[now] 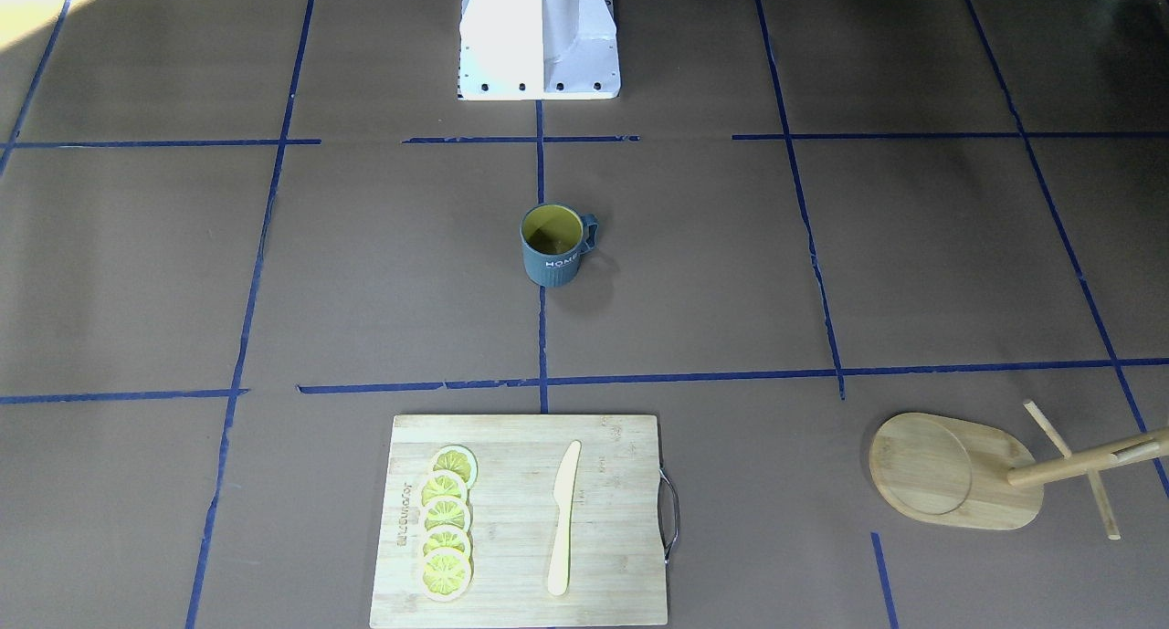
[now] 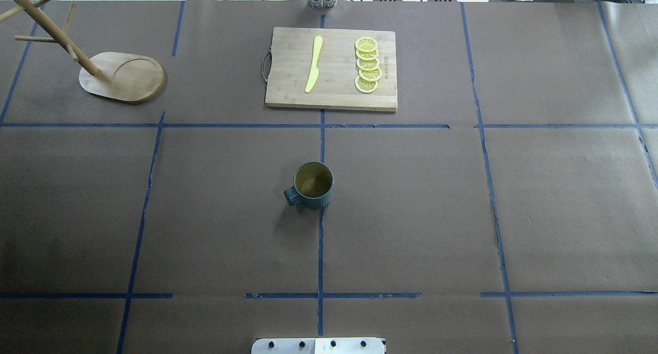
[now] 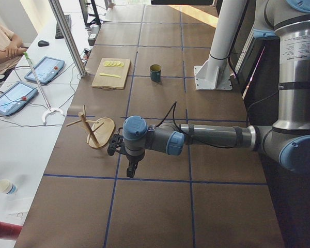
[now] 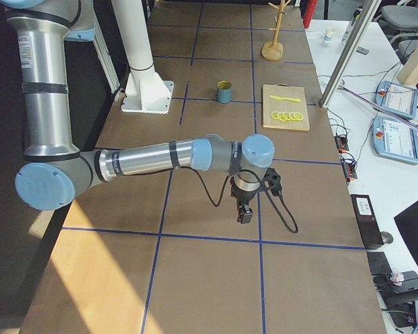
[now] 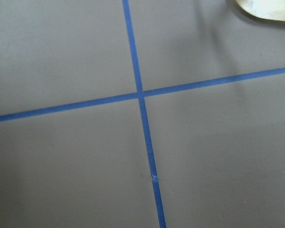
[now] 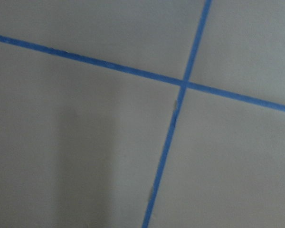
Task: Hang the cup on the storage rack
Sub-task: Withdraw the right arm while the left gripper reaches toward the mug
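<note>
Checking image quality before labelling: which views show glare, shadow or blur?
Front-facing view: the white robot base is blown out. Exterior right view: a sun patch on the table. Right wrist view: soft, with a shadow band at left.

cup (image 1: 552,256): white "HOME" on side | cutting board (image 1: 614,519): brand stamp nr edge, illegible

Wood rack (image 2: 98,79), matt paper tbl (image 2: 411,215)
</note>
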Motion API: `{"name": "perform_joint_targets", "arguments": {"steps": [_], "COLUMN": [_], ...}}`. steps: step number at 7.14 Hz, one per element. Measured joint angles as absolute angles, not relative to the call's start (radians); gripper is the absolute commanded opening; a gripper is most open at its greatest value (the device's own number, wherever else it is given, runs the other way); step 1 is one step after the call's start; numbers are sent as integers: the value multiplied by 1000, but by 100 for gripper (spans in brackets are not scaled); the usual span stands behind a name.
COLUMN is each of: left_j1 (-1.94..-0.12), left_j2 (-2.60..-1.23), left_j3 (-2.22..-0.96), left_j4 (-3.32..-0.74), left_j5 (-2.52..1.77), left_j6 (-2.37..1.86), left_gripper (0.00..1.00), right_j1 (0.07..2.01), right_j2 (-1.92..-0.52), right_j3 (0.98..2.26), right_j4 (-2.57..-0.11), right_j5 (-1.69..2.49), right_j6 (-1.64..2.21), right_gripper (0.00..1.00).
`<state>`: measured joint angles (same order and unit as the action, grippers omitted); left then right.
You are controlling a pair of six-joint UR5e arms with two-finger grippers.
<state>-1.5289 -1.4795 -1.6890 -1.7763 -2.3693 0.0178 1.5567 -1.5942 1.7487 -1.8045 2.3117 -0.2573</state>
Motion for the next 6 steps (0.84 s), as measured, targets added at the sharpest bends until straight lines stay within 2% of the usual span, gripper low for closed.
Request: {"name": "perform_joint_targets", "arguments": {"steps": [2, 6], "left_j1": [-1486, -1156], "left_j2": [-1480, -1557], "left_j3": [-1686, -1695], "left_j4": [-1977, -2488], "left_j5": [-2369, -2344], "left_j6": [13, -192], "left_gripper": [100, 100], "right_j1": [1612, 1605], "right_j2": [-1718, -1749], "right_j3": [1777, 1823], "right_j4": [-1746, -1728], "right_j5": [2302, 2267], "right_j6": [-250, -182], "right_gripper": [100, 100]}}
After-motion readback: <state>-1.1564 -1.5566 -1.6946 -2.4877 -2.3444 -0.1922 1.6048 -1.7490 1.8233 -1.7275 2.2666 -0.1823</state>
